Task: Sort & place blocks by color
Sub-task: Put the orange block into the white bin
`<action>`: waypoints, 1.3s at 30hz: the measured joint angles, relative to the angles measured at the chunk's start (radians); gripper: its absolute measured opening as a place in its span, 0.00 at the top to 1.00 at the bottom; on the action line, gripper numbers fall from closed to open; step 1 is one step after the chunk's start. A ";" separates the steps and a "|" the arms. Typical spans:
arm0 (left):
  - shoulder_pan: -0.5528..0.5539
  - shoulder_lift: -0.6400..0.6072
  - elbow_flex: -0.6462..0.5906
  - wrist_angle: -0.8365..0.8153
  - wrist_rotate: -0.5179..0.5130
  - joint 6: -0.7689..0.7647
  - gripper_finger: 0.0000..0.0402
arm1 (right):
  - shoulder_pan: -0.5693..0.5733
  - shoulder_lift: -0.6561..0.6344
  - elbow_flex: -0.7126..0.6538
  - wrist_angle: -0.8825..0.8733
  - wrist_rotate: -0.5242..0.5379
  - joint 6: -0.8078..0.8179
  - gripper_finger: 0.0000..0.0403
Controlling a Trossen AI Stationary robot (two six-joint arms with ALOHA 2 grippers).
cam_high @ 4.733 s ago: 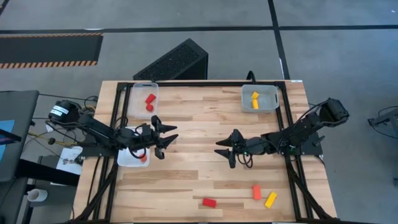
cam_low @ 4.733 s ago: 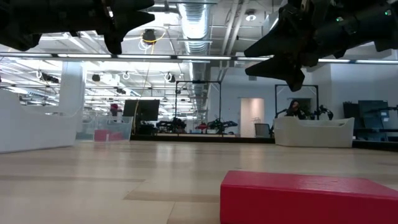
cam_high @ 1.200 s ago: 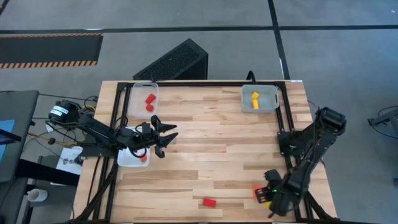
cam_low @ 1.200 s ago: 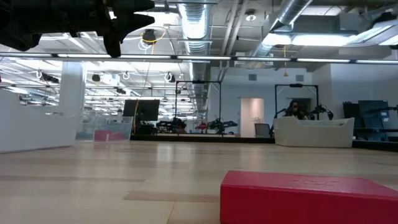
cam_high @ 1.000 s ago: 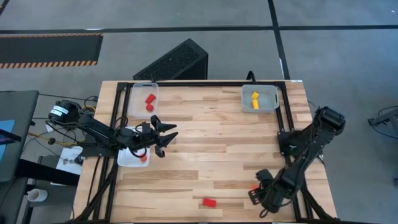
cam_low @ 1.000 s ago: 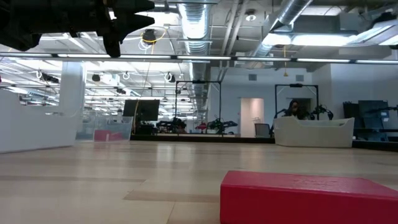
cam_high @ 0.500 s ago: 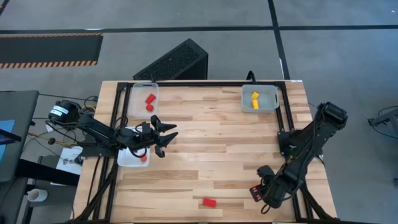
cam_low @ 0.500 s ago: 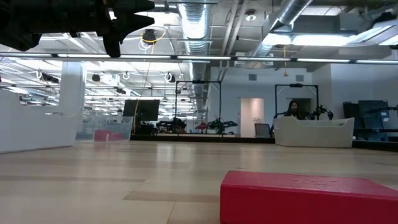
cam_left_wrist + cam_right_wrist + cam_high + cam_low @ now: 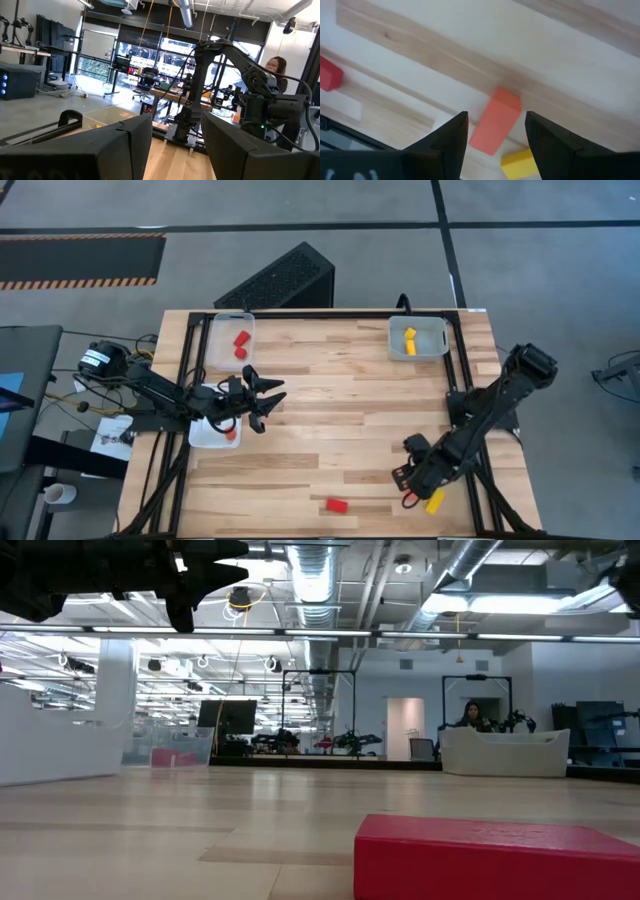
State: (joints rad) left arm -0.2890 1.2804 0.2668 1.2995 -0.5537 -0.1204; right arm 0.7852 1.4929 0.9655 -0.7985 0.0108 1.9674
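Far left, outside the table: a desk corner with cables.

Left arm rests over the left side of the table; left gripper [image 9: 262, 401] hangs beside the nearer clear tray [image 9: 213, 431], fingers apart and empty. One orange block [image 9: 231, 434] lies in that tray.

Far-left tray [image 9: 229, 340] holds two red blocks [image 9: 240, 344].

Black box [image 9: 277, 279] sits on the floor beyond the table's far edge.

Loose red block [image 9: 336, 505] lies on the bare wood near the front edge, centre; the low view shows it close up.

Right gripper [image 9: 496, 137] is low over the front right of the table, fingers spread, hovering above the orange bar [image 9: 495, 127]. The fingers do not touch the bar yet. Yellow block [image 9: 435, 501] lies just beside it, toward the front edge.

Far-right tray [image 9: 433, 336] holds two yellow blocks [image 9: 409, 340].

A person sits in the room behind, visible in the low view.
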 joint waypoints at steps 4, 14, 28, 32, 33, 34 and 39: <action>0.000 0.000 0.000 0.000 0.000 0.000 0.61 | 0.001 0.000 0.000 0.002 0.020 0.003 0.45; 0.000 0.000 0.000 0.000 0.001 0.001 0.61 | 0.110 0.000 -0.080 0.086 0.120 0.211 0.45; 0.000 0.000 0.000 0.000 0.000 -0.005 0.61 | 0.138 0.001 -0.140 0.159 0.171 0.261 0.45; 0.001 0.000 0.000 0.000 -0.005 0.006 0.61 | 0.137 0.001 -0.140 0.169 0.174 0.261 0.46; 0.001 0.000 0.000 0.000 -0.009 0.005 0.61 | 0.136 0.001 -0.140 0.168 0.175 0.261 0.47; 0.002 0.000 0.000 0.000 -0.008 0.003 0.61 | 0.136 0.001 -0.140 0.173 0.175 0.261 0.47; 0.002 0.000 0.000 0.000 -0.002 0.002 0.61 | 0.137 0.001 -0.140 0.181 0.175 0.264 0.52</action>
State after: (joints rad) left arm -0.2874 1.2804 0.2668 1.2991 -0.5560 -0.1184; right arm 0.9222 1.4937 0.8257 -0.6174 0.1856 2.2318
